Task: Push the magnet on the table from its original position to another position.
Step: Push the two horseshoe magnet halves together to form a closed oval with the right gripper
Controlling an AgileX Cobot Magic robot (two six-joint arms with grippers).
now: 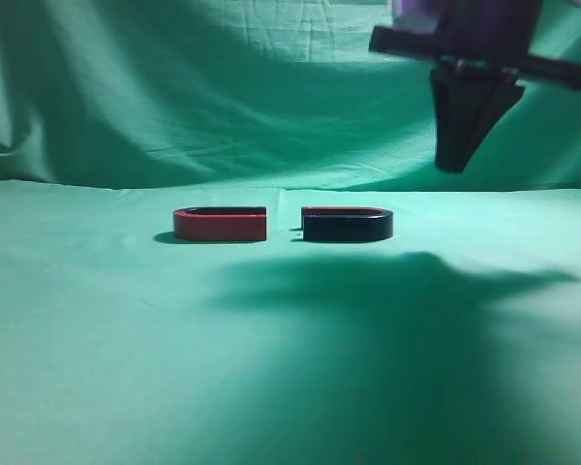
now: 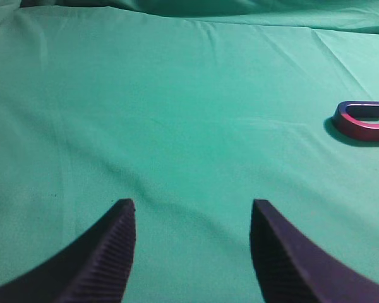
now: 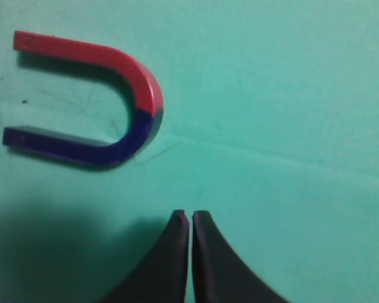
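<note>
The magnet [image 1: 347, 225] is low and dark navy with a thin reddish top rim. It lies on the table [image 1: 97, 339] of green cloth, right of centre, its open ends facing left. In the right wrist view it [image 3: 95, 107] is a U, half red and half blue, up and to the left of my right gripper [image 3: 190, 214]. That gripper is shut and empty. In the exterior view the right gripper [image 1: 452, 160] hangs in the air above and to the right of the magnet. My left gripper [image 2: 192, 205] is open and empty over bare cloth.
A same-sized red U-shaped magnet [image 1: 220, 225] lies just left of the dark one, a small gap between them. It also shows at the right edge of the left wrist view [image 2: 363, 123]. A draped green backdrop [image 1: 223, 87] hangs behind the table.
</note>
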